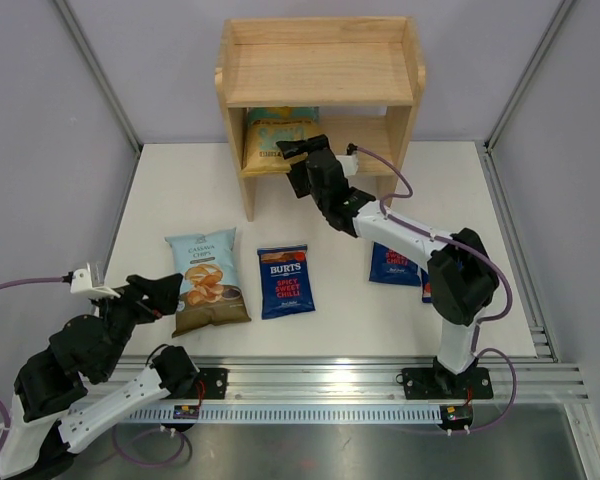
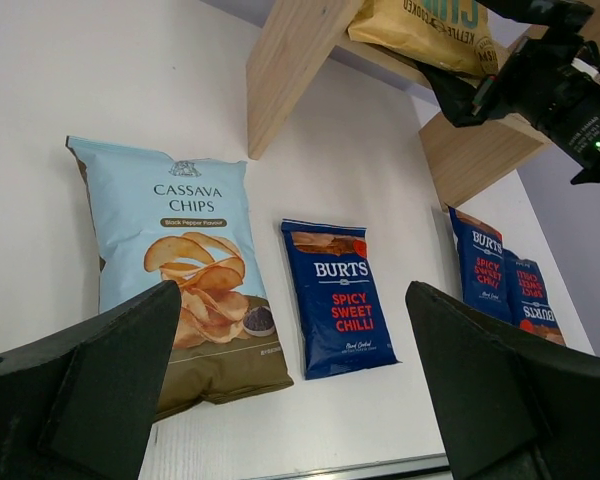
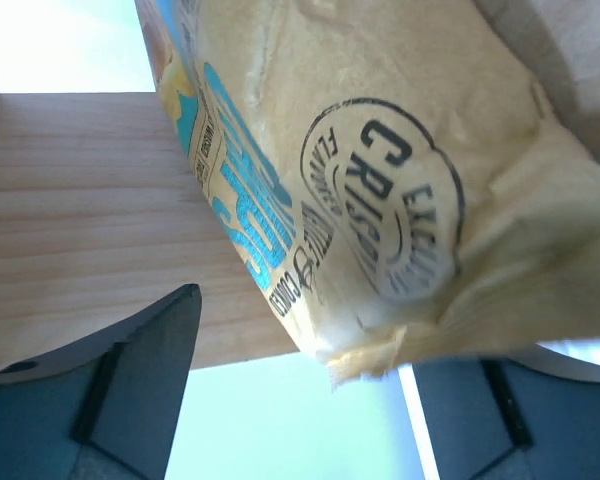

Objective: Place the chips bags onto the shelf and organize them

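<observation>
A yellow chips bag (image 1: 270, 135) (image 2: 420, 30) (image 3: 380, 150) stands in the lower tier of the wooden shelf (image 1: 320, 70) (image 2: 290, 60) (image 3: 80, 200). My right gripper (image 1: 292, 150) (image 3: 305, 340) is open at that tier's front, its fingers on either side of the bag's bottom corner without pinching it. The pale-blue Cassava Chips bag (image 1: 208, 280) (image 2: 175, 260) and a dark-blue Burts bag (image 1: 284, 281) (image 2: 338, 298) lie flat on the table. Two more Burts bags (image 1: 395, 263) (image 2: 478, 262) lie overlapping at the right, partly under the right arm. My left gripper (image 1: 170, 290) (image 2: 292, 300) hovers open and empty near the Cassava bag's left edge.
The shelf's top tier (image 1: 320, 45) holds nothing. An aluminium rail (image 1: 380, 385) runs along the near table edge. Grey walls with metal posts (image 1: 100, 80) enclose the white table (image 1: 330, 330).
</observation>
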